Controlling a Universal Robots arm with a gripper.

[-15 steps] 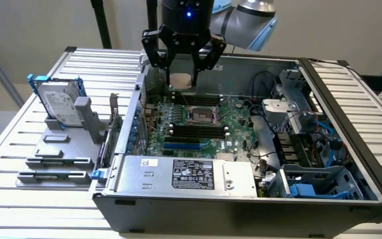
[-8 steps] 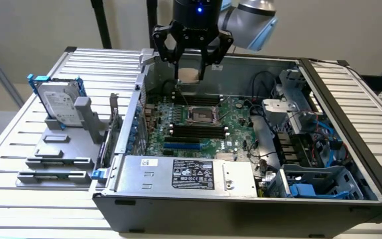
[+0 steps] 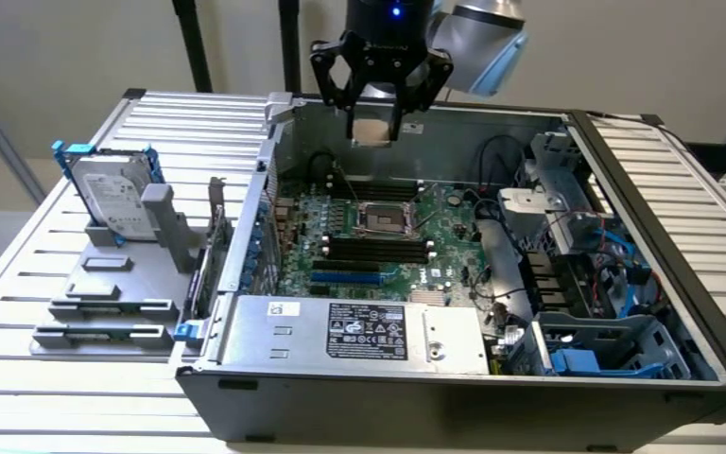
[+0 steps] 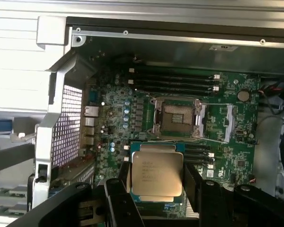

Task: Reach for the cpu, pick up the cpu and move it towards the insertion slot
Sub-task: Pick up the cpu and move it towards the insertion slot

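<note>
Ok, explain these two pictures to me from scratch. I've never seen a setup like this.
This is a robot arm working over an opened desktop computer case on a slatted table. One picture comes from a camera standing off the arm; the other from a camera on the arm's wrist, looking down past its gripper. The gripper is shut on the cpu, a small flat silvery chip, and holds it in the air above the green motherboard. The insertion slot, a square metal-framed socket, lies open on that board. On the exterior view's left, a hard drive stands in a grey holder.
</note>
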